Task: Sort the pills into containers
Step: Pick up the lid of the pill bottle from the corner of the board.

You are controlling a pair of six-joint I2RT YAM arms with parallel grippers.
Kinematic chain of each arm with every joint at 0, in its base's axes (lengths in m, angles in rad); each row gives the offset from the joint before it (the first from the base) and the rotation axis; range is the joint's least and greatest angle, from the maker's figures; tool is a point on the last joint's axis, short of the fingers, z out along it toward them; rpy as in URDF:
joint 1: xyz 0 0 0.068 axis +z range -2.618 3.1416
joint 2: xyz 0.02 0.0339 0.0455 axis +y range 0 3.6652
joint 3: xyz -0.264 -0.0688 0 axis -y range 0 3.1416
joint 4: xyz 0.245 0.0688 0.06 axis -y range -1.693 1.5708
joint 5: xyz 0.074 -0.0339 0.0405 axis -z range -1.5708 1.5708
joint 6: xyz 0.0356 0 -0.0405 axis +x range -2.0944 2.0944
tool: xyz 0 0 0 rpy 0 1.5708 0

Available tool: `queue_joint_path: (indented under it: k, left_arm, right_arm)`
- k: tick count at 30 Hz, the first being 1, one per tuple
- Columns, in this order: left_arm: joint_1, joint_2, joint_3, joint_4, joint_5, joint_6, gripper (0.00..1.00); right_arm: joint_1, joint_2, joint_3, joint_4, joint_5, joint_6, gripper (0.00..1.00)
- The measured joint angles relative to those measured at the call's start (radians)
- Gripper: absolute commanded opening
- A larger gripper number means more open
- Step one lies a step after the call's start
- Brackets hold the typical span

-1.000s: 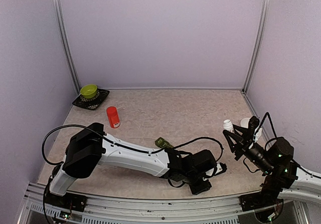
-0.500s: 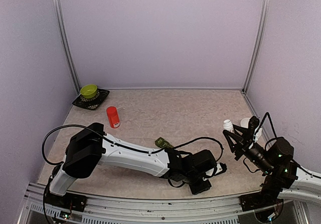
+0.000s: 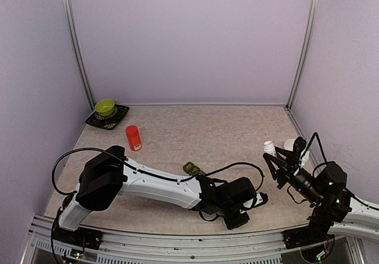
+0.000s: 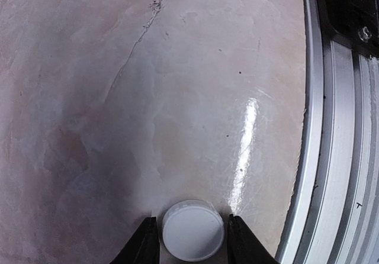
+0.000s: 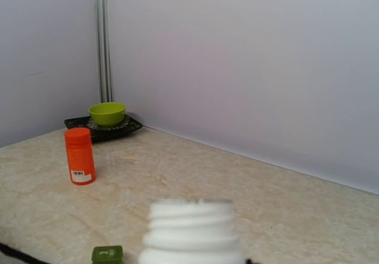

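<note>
Reads as an early step: dealing with the pill bottle's cap, with no sorting done yet and no pills visible in any view. Down at the near right of the bench [image 3: 195, 128], hard by the metal rail [image 4: 314, 157], find the left claw [image 4: 190, 243] set low, fingers [image 4: 146, 246] flanking a round white cap [image 4: 193, 238] lying flat. Parted rather than clamped, with a sliver of bench showing beside the cap on one side. Further right, find the right claw [image 3: 277, 159] closed on a small white bottle [image 3: 269, 148], held upright with its threaded neck bare; well clear of the bench. Find the containers [image 3: 193, 168] near the middle of the bench, just beyond the left arm [image 3: 160, 184] and partly hidden by it, well to the left of the bottle. From the right wrist, only one green compartment showing, lid down by the look of it, pale mark on top. Ignore the red bottle [image 3: 134, 138] on the left and the green bowl [image 3: 105, 106] on its dark tray [image 3: 121, 115] in the far left corner. Next, probably: pinch the cap squarely across its width and park it aside, or leave it lying — then clear the left arm from in front of the strip, get a lid open, and bring the bottle left over a compartment. Calls for care near the rail, and for a slow tilt over such small openings.
</note>
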Motion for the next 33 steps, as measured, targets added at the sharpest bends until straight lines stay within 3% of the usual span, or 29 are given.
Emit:
queue_joint_path:
  k: [11,18,26,33]
  left_arm:
    - [0.000,0.000,0.000,0.002,0.000,0.000,0.34]
    - [0.001,0.000,0.000,0.005,0.001,0.000,0.22]
    - [0.008,-0.012,-0.023,0.021,0.002,-0.009,0.20]
    - [0.040,-0.112,-0.097,0.027,-0.006,-0.037,0.20]
  right_arm:
    - [0.000,0.000,0.000,0.000,0.000,0.000,0.00]
    - [0.000,0.000,0.000,0.000,-0.001,0.000,0.00]
    - [-0.001,0.006,0.000,0.000,-0.004,0.000,0.00]
    - [-0.002,0.024,0.002,0.002,-0.025,-0.001,0.00]
